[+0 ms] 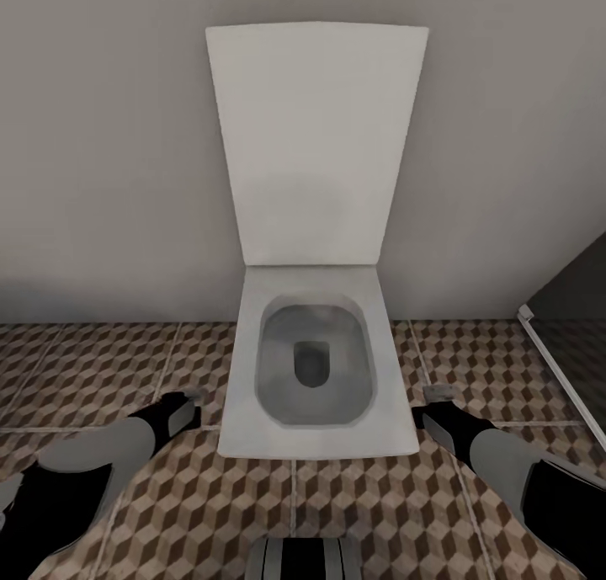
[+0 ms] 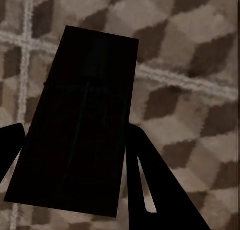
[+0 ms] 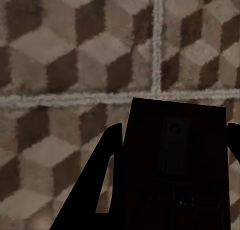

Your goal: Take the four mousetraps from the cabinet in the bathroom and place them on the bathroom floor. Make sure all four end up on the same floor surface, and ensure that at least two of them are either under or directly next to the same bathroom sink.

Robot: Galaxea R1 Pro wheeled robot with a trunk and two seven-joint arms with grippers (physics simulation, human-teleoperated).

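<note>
My left gripper (image 1: 182,408) hangs low over the bathroom floor (image 1: 362,513), left of a toilet. It is shut on a mousetrap (image 1: 193,392), which looks like a dark flat board (image 2: 85,115) between the black fingers (image 2: 150,180) in the left wrist view. My right gripper (image 1: 436,412), to the right of the toilet, is shut on another mousetrap (image 1: 439,390), seen in shadow (image 3: 175,165) above the cube-patterned tiles (image 3: 60,59). The cabinet and the bathroom sink are out of view.
A white toilet (image 1: 311,369) with its lid up stands straight ahead against a grey wall (image 1: 101,142). A dark panel with a pale rail (image 1: 562,369) runs along the right. My base (image 1: 303,559) shows at the bottom edge.
</note>
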